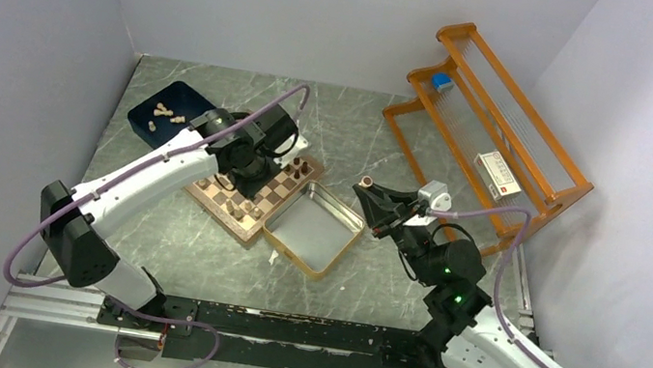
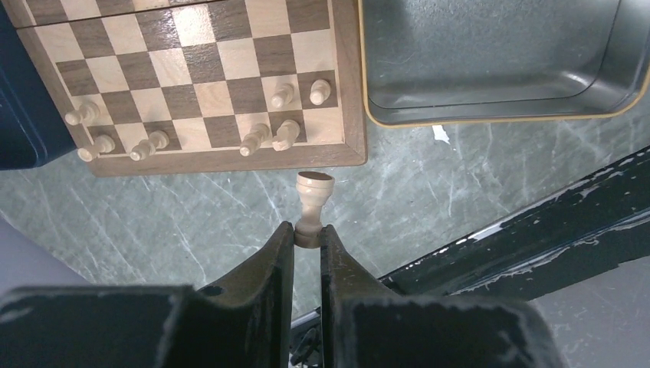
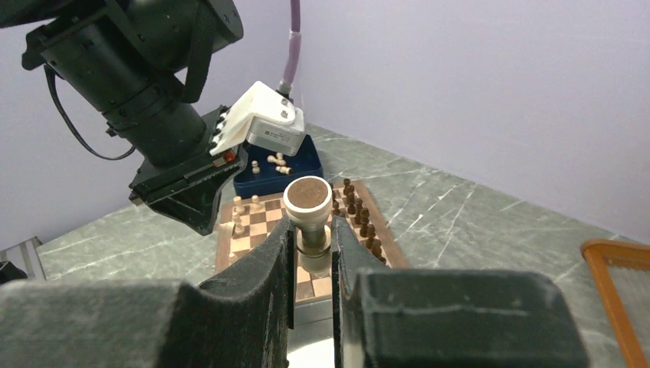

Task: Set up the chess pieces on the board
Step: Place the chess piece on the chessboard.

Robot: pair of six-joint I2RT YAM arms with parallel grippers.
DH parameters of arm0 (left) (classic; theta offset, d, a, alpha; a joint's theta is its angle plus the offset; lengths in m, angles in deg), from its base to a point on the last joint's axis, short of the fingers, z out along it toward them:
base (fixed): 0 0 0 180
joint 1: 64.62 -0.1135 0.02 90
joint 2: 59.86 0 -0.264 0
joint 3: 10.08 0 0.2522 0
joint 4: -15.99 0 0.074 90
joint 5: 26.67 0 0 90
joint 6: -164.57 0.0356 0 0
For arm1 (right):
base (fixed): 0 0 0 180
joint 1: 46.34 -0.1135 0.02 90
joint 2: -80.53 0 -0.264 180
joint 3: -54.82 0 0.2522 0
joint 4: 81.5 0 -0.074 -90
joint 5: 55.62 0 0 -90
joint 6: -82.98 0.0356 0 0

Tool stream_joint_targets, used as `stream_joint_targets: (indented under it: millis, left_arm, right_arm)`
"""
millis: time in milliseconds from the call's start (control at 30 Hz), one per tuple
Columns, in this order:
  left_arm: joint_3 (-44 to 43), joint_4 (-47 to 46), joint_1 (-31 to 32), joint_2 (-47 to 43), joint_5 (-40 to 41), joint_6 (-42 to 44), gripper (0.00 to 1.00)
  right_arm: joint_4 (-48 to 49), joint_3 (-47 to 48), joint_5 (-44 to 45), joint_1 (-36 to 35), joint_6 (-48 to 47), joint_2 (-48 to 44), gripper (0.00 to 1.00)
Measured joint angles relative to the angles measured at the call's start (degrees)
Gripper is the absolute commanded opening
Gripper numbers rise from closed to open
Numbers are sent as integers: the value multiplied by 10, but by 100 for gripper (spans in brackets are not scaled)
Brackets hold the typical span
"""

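Note:
The board lies left of centre, with dark chess pieces along one side and pale chess pieces along the other. My left gripper is shut on the head of a pale piece and holds it above the table just off the board's rim. In the top view the left gripper hangs over the board. My right gripper is shut on a pale piece whose round brown underside faces the camera. It is held high over the table beside the tin, right of the board.
A silver gold-rimmed tin touches the board's right side. A navy tray with several loose pale pieces stands at the back left. An orange wooden rack stands at the back right. A black rail runs along the near edge.

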State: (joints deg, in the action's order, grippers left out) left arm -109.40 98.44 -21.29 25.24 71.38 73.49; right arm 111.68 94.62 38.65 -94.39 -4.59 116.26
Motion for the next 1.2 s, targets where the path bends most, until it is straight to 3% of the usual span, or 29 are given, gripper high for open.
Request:
stream_joint_targets:
  millis: [500, 667, 1200]
  left_arm:
    - [-5, 5, 54, 55, 92, 78, 6]
    - [40, 3, 56, 55, 134, 104, 8]
    - [80, -2, 103, 130, 120, 157, 9]
  right_arm:
    - [-106, 31, 16, 0, -26, -66, 9]
    - [-127, 44, 16, 0, -25, -88, 9]
    - [-155, 69, 31, 0, -10, -118, 9]
